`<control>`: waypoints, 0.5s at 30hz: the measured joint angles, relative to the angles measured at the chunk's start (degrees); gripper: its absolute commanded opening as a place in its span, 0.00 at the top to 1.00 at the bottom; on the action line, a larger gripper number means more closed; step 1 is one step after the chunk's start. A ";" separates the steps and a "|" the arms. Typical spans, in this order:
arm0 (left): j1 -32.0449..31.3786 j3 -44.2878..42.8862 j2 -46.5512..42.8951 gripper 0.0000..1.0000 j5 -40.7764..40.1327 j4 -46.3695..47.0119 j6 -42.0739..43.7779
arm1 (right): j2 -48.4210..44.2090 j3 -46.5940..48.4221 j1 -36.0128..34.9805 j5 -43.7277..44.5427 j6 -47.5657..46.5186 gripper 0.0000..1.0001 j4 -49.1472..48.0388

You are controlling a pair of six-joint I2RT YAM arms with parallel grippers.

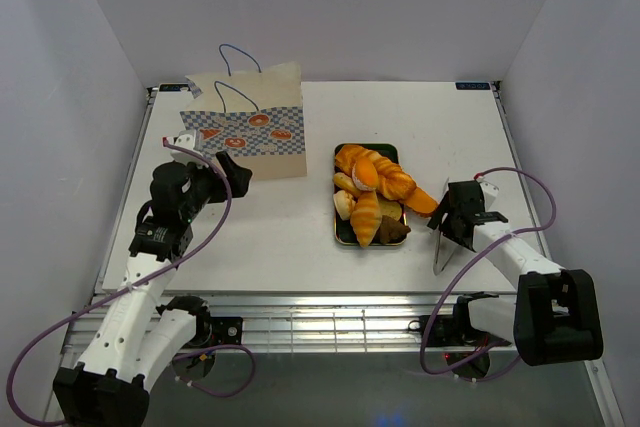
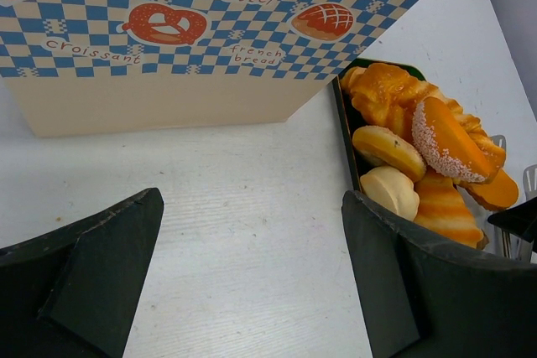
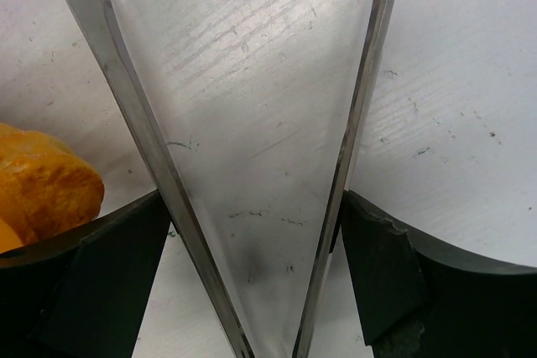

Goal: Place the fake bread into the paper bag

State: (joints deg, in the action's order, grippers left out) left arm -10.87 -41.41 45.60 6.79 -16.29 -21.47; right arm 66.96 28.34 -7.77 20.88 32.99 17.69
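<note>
The fake bread (image 1: 372, 187) is a pile of glossy orange and golden croissants and rolls in a dark green tray (image 1: 338, 237) at the table's middle. It also shows in the left wrist view (image 2: 419, 140) and at the right wrist view's left edge (image 3: 42, 190). The paper bag (image 1: 245, 127) stands upright at the back left, its checkered band facing forward (image 2: 168, 39). My left gripper (image 1: 238, 172) is open and empty just in front of the bag (image 2: 252, 274). My right gripper (image 1: 452, 219) is closed on both arms of the metal tongs (image 3: 134, 106), right of the tray.
The tongs (image 1: 440, 259) point toward the table's back edge. White walls enclose the table on three sides. The tray's dark rim (image 2: 342, 136) lies right of my left gripper.
</note>
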 measured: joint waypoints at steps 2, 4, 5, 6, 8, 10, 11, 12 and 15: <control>-0.02 0.00 0.17 0.02 0.00 -0.02 0.00 | 0.02 0.00 0.50 -0.20 -0.02 0.19 -0.26; -0.02 0.00 0.28 0.02 0.02 -0.02 0.00 | 0.07 -0.02 0.74 -0.55 -0.20 0.25 -0.55; -0.02 0.00 0.37 0.02 0.04 -0.02 0.00 | 0.07 -0.07 0.83 -0.83 -0.28 0.25 -0.79; -0.02 0.00 0.48 0.02 0.04 -0.02 0.00 | 0.07 -0.07 0.96 -1.38 -0.31 0.25 -1.11; -0.02 0.00 0.76 0.02 0.07 -0.02 0.00 | 0.07 -0.13 1.01 -2.19 -0.37 0.23 -1.70; -0.02 0.00 1.01 0.02 0.07 -0.07 0.00 | 0.07 -0.22 1.01 -2.89 -0.42 0.23 -2.34; -0.02 0.00 1.09 0.02 0.07 -0.04 0.00 | 0.07 -0.33 1.01 -3.06 -0.42 0.23 -2.78; -0.02 0.00 1.18 0.02 0.09 -0.07 0.00 | 0.07 -0.39 1.01 -3.10 -0.42 0.23 -3.02; -0.02 0.00 1.27 0.02 0.09 -0.11 0.02 | 0.07 -0.39 1.01 -3.28 -0.46 0.25 -3.17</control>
State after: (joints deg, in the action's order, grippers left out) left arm -10.90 -41.41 46.87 6.87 -16.40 -21.45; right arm 67.02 27.94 -6.76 17.61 32.53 14.52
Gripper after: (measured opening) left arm 0.979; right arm 0.754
